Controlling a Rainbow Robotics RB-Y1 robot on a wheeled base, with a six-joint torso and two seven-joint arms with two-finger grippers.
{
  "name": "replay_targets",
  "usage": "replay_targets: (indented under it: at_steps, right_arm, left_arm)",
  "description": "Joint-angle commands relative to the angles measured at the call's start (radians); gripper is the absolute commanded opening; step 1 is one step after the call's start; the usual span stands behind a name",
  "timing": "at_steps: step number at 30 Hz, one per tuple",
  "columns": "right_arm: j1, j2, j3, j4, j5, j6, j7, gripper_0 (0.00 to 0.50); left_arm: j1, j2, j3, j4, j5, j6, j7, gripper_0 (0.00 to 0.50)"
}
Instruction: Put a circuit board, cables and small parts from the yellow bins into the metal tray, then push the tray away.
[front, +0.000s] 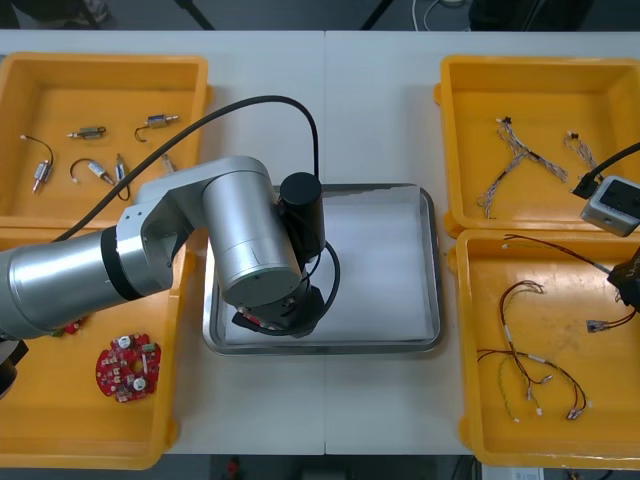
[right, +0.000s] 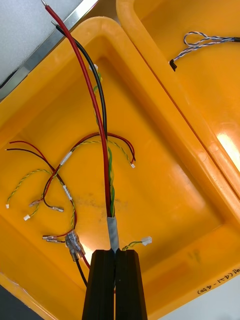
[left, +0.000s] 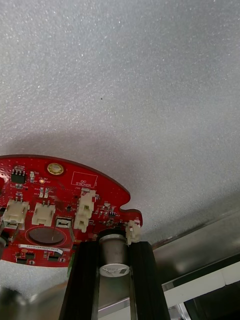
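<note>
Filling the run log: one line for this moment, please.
left gripper: shut on board, over tray | right gripper: shut on cable, over bin

The light worktop (front: 380, 110) is two panels, their seam (front: 325, 120) running away just right of the left gripper (front: 283, 318). Beyond the far edge lie dark floor (front: 290, 12), black struts (front: 196, 13) and a pale cord (front: 432, 14).

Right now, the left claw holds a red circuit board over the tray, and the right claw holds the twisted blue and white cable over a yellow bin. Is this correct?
Not quite. The right wrist view shows the right claw shut on a red, black and yellow-green cable over a yellow bin; the blue and white cable lies in the neighbouring bin. The rest stands.
</note>
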Motion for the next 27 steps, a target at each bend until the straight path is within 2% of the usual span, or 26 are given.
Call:
replay_targets:
  at_steps: [1,8,14,21,23,27]
  right_arm:
    - [-0.021,-0.033,0.010,-0.026,-0.007,0.003,-0.038,0.000]
    - [-0.021,-0.033,0.010,-0.027,-0.012,0.003,-0.038,0.000]
    - [-0.021,-0.033,0.010,-0.026,-0.018,0.003,-0.038,0.000]
    - [-0.057,-0.035,0.012,-0.027,-0.063,0.003,-0.038,0.000]
    - [-0.078,-0.033,0.012,-0.027,-0.095,0.003,-0.039,0.000]
    - [-0.132,-0.035,0.053,-0.026,-0.115,0.003,-0.038,0.000]
  left_arm:
    - [-0.045,-0.007,-0.011,-0.021,-0.017,-0.013,0.091,0.499]
    - [-0.045,-0.009,-0.011,-0.037,-0.025,-0.013,0.102,0.500]
    - [-0.045,-0.004,0.038,-0.078,-0.014,0.009,0.120,0.500]
    - [-0.044,0.019,0.216,-0.172,0.047,0.144,0.116,0.500]
    - [-0.044,0.039,0.284,-0.195,0.075,0.191,0.106,0.500]
    - [-0.044,0.077,0.383,-0.212,0.127,0.242,0.086,0.500]
